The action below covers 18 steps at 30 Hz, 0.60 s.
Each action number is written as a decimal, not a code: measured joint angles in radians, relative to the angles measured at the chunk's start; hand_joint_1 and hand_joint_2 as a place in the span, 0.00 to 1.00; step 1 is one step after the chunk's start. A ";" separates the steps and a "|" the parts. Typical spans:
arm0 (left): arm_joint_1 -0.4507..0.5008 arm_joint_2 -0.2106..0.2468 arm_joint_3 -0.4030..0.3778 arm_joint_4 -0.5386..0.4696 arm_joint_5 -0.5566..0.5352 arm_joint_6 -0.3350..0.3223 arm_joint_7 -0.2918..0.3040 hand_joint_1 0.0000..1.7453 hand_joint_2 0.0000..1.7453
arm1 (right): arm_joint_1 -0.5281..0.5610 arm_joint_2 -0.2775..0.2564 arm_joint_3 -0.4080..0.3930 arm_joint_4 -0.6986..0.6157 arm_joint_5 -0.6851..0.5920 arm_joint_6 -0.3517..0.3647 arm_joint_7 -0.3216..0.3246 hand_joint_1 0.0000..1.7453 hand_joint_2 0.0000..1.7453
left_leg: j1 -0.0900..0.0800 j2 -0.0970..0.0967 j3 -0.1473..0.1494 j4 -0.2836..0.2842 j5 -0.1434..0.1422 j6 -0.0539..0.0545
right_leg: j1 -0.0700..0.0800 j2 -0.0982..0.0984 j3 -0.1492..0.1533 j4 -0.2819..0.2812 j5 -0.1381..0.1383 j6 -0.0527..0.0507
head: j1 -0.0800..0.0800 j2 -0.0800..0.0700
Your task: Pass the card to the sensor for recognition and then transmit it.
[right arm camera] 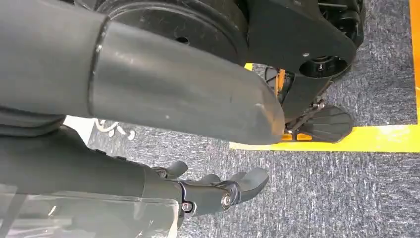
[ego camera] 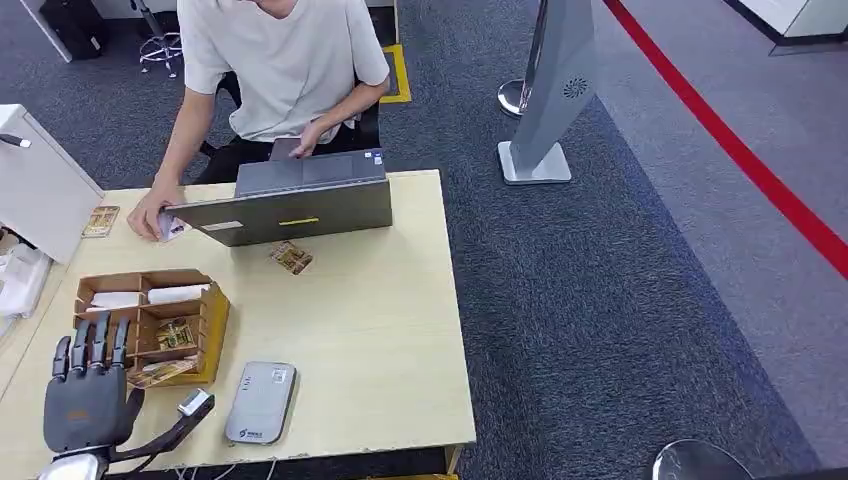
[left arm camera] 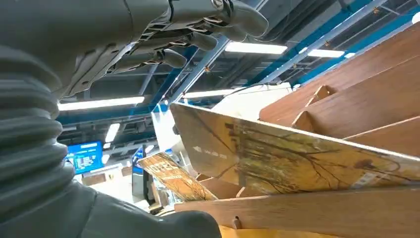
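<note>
Beside the wooden organizer, left hand fingers apart, empty; right hand loosely spread.

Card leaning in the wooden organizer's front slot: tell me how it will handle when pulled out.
The card looks thin, flat and unbent, so probably stiff and light. Its printed face seems glossy, perhaps slippery. It leans loosely in the wooden organizer, so the left robot hand may tip it.
</note>
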 joint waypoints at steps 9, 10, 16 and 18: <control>-0.004 0.000 -0.008 0.007 0.000 0.003 0.000 0.00 1.00 | 0.000 0.000 0.000 0.000 0.000 0.000 0.000 0.00 0.00 | 0.000 0.000 0.000 0.000 0.000 0.000 | 0.000 0.000 0.000 0.000 0.000 0.000 | 0.000 0.000; -0.007 0.000 -0.011 0.008 0.000 0.003 0.000 0.00 1.00 | 0.000 0.000 0.000 0.000 0.000 0.001 0.000 0.00 0.00 | 0.000 0.000 0.000 0.000 0.000 0.000 | 0.000 0.000 0.000 0.000 0.000 0.000 | 0.000 0.000; -0.030 -0.001 -0.045 0.013 0.000 0.003 0.003 0.00 1.00 | 0.000 0.000 0.000 0.000 0.002 0.001 0.000 0.00 0.00 | 0.000 0.000 0.000 0.000 0.000 0.000 | 0.000 0.000 0.000 0.000 0.000 0.000 | 0.000 0.000; -0.038 0.000 -0.060 0.016 0.000 0.003 0.009 0.00 1.00 | 0.000 0.000 0.000 0.000 0.002 0.001 0.000 0.00 0.00 | 0.000 0.000 0.000 0.000 0.000 0.000 | 0.000 0.000 0.000 0.000 0.000 0.000 | 0.000 0.000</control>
